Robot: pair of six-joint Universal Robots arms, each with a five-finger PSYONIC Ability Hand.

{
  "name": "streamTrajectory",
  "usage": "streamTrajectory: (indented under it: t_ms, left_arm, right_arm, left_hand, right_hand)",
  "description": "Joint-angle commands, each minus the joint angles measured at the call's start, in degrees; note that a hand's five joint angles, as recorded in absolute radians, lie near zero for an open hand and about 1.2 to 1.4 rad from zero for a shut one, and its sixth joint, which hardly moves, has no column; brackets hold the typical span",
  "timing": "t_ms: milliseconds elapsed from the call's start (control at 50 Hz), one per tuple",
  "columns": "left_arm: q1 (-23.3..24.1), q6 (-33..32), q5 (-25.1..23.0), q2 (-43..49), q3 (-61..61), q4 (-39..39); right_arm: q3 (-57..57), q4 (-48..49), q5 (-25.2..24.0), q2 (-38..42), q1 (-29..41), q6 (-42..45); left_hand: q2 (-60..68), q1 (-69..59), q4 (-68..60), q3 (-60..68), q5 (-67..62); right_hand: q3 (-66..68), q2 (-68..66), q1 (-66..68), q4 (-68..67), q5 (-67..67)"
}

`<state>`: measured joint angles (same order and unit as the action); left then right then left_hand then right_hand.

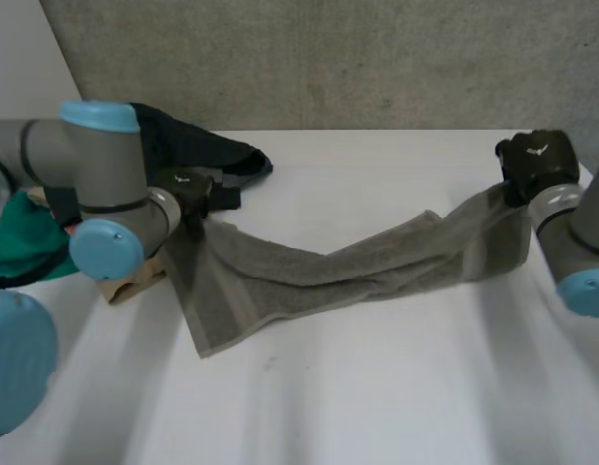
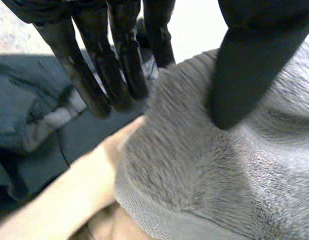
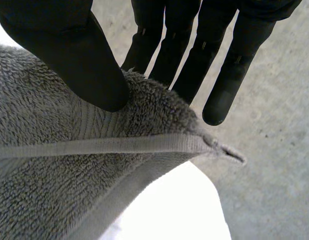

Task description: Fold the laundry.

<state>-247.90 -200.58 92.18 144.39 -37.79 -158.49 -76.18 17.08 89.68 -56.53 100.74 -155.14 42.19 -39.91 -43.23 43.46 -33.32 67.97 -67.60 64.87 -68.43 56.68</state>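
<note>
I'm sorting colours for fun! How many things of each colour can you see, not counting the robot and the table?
Grey towel: 1
Dark blue cloth: 1
Green cloth: 1
Tan thing, cannot tell what it is: 1
Total: 4

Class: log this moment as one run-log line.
left hand: pinches grey towel end | right hand: pinches towel corner | towel middle: sagging onto table | dark garment: beside left hand
</note>
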Motion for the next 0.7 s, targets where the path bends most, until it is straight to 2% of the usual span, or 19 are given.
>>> streamTrajectory:
  t_ms: [20, 120, 240, 380, 460, 580, 700]
  left_arm:
    - [-0.8, 0.9, -0.9, 0.3, 1.8, -3.0]
    - [-1.2, 1.8, -2.9, -5.9, -3.9, -3.3]
    - [-0.9, 1.2, -6.6, -17.6, -20.6, -3.8]
    - [1.4, 1.6, -8.7, -28.1, -38.0, -4.0]
    - [3.4, 1.5, -9.3, -28.5, -42.3, -5.7]
    - [5.8, 1.3, -8.7, -24.8, -41.8, -7.4]
    - [8.5, 1.2, -8.9, -19.2, -37.2, -7.4]
  right_arm:
    - [-1.1, 3.4, 4.5, 3.2, 2.2, 0.5]
    - [-1.4, 3.6, 4.8, 2.9, 3.2, 1.0]
    - [-1.4, 3.5, 4.4, 2.2, 3.2, 1.2]
    - [-1.4, 2.7, 3.8, 2.2, 3.1, 2.7]
    - [-1.4, 2.3, 3.8, 2.2, 3.2, 3.3]
    - [-1.5, 1.5, 3.8, 2.1, 3.4, 3.1]
    - [-1.9, 0.6, 3.6, 2.1, 3.5, 3.3]
  left_hand:
    - [-32.2, 29.9, 33.2, -33.5, 33.3]
    - [-32.2, 29.9, 33.2, -33.5, 33.3]
    - [-32.2, 29.9, 33.2, -33.5, 33.3]
    - [-13.3, 11.1, 14.4, -14.6, 14.5]
    - [-7.3, 5.0, 8.3, -8.5, 8.4]
    - [-16.3, 14.0, 17.4, -17.6, 17.5]
    - [-18.5, 16.2, 19.6, -19.8, 19.7]
  right_hand:
    - [12.0, -12.4, 15.1, -11.6, 13.3]
    - [12.0, -12.4, 15.1, -11.6, 13.3]
    - [12.0, -12.4, 15.1, -11.6, 13.3]
    - [12.0, -12.4, 15.1, -11.6, 13.3]
    - [12.0, -12.4, 15.1, -11.6, 13.3]
    - [12.0, -12.4, 15.1, -11.6, 13.3]
    - [12.0, -12.4, 15.1, -11.6, 13.3]
